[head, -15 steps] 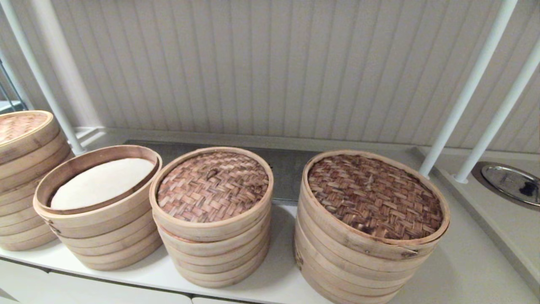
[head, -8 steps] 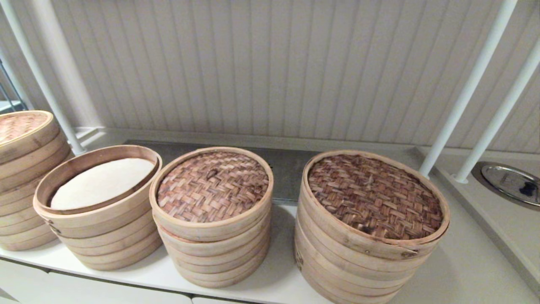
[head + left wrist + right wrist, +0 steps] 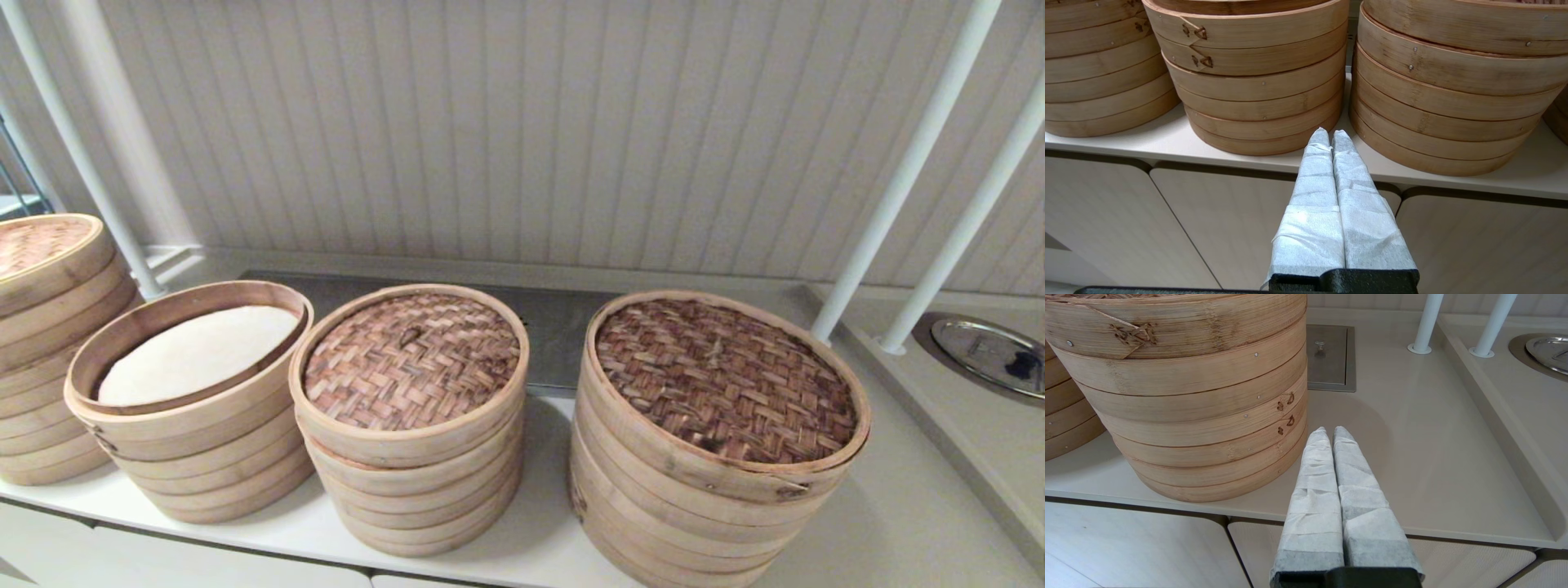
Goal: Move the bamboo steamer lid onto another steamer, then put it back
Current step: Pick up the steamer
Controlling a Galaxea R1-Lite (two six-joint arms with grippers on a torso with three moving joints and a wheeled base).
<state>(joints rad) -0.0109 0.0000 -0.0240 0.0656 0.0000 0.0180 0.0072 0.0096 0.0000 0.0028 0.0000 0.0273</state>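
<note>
The bamboo steamer lid [image 3: 412, 359], tan herringbone weave with a small dark loop handle, sits on the middle steamer stack [image 3: 412, 490]. No small steamer with a dark reddish-brown top shows apart from that stack. The only dark weave is on the wide steamer [image 3: 722, 384] at the right. My left gripper [image 3: 1329, 132] is shut and empty, low before the counter edge, facing the gap between the open steamer [image 3: 1257, 81] and the middle stack [image 3: 1453, 94]. My right gripper [image 3: 1331, 430] is shut and empty, just right of the wide steamer [image 3: 1188, 396]. Neither gripper shows in the head view.
An open steamer [image 3: 192, 392] with a white cloth inside stands left of the middle stack. Another lidded stack [image 3: 45, 343] is at the far left. White posts [image 3: 898, 180] rise at the back right, beside a raised ledge holding a round steel cover [image 3: 988, 351]. A metal hatch [image 3: 1331, 355] lies behind.
</note>
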